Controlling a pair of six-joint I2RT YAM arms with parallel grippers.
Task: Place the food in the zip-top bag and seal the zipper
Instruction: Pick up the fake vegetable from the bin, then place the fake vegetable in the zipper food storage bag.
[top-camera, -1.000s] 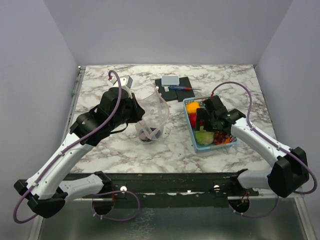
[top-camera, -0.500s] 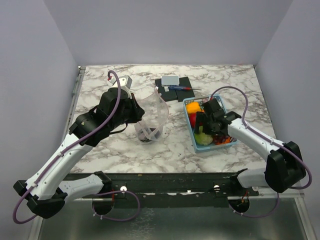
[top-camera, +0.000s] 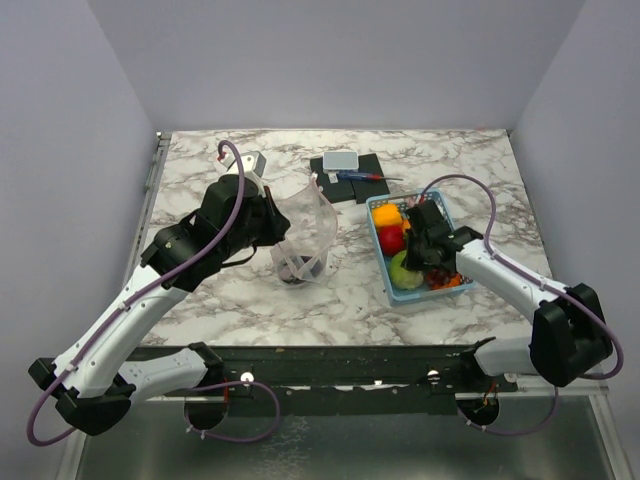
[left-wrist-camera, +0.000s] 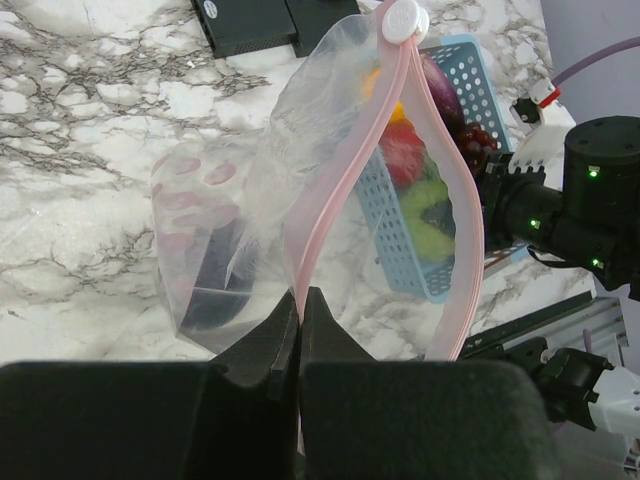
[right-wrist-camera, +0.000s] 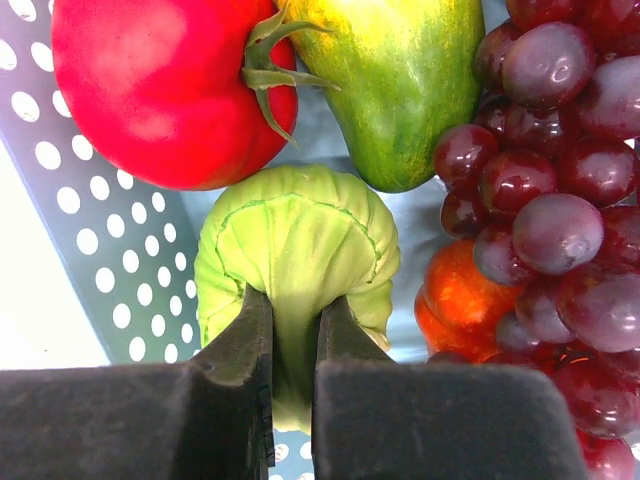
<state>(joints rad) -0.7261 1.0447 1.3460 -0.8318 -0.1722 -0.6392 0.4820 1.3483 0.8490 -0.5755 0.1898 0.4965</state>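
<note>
Zip-top bag (left-wrist-camera: 310, 140) clear, crinkly, glossy plastic; basket (right-wrist-camera: 60, 200) perforated matt plastic; grapes (right-wrist-camera: 555, 235) glossy; cabbage (right-wrist-camera: 300, 230) matt, ribbed; table (top-camera: 330, 300) smooth, marble-look.

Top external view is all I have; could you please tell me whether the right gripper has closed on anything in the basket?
Observer: Yes, the right gripper pinches a fold of the green cabbage.
Operator: Thank you. What lies next to it?
Observer: A red tomato sits beside it on one side; the grape bunch lies on the other.
Operator: And is the bag's mouth open?
Observer: The left gripper is shut on the pink zipper, and the zip-top bag gapes open.
</note>
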